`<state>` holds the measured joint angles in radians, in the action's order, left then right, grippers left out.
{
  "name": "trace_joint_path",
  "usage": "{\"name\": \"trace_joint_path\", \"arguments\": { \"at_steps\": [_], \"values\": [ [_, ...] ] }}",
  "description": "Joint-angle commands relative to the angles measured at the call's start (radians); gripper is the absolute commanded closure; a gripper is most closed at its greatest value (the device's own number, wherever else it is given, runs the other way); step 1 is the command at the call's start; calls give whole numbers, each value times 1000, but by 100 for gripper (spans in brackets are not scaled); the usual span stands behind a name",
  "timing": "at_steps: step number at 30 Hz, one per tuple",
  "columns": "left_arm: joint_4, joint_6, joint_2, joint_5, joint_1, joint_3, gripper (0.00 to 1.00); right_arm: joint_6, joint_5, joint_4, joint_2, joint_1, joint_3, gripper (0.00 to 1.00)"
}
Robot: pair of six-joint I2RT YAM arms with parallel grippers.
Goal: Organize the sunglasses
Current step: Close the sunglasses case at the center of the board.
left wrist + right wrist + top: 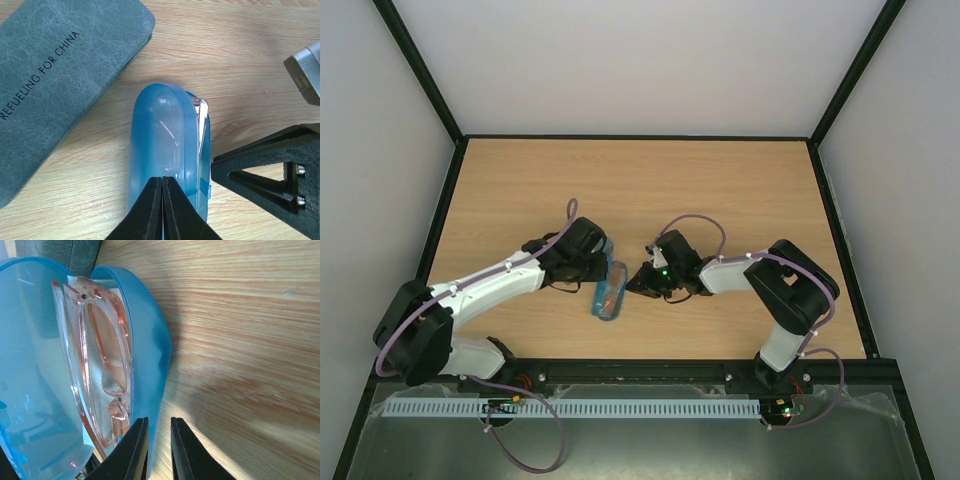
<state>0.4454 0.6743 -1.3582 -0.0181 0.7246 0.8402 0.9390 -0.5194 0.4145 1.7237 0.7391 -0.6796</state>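
Observation:
One pair of sunglasses with an orange-pink translucent frame lies folded inside an open blue translucent case. From above, the sunglasses show as an orange patch in the case between the two arms. My left gripper is shut, its tips resting on the case's raised lid. My right gripper stands at the case's right rim, jaws nearly together with the thin blue wall between them. In the top view the left gripper and right gripper flank the case.
A grey-green oblong case printed "REFUELING FOR CHINA" lies closed just left of the blue case. The right gripper's black finger sits close beside the blue case in the left wrist view. Bare wooden tabletop stretches behind, framed by black rails.

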Motion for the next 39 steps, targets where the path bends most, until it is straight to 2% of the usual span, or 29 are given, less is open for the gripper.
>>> {"name": "trace_joint_path", "arguments": {
  "at_steps": [1,17,21,27,34,37,39],
  "values": [
    [-41,25,11,-38,0,-39,96,-2,-8,-21,18,4,-19,86],
    [-114,58,-100,-34,85,-36,97,3,-10,-22,15,6,-21,86],
    [-110,54,-122,-21,86,-37,98,-26,42,-89,-37,6,-7,87],
    [-118,42,-160,-22,87,-36,98,-81,146,-210,-166,4,44,83],
    [-149,30,-195,-33,87,-59,98,-125,175,-286,-226,5,8,79],
    [-148,37,-163,-18,90,-64,97,-130,170,-292,-232,5,6,79],
    [-123,41,-116,4,90,-50,93,-134,167,-295,-239,5,9,78]
  ]
}}
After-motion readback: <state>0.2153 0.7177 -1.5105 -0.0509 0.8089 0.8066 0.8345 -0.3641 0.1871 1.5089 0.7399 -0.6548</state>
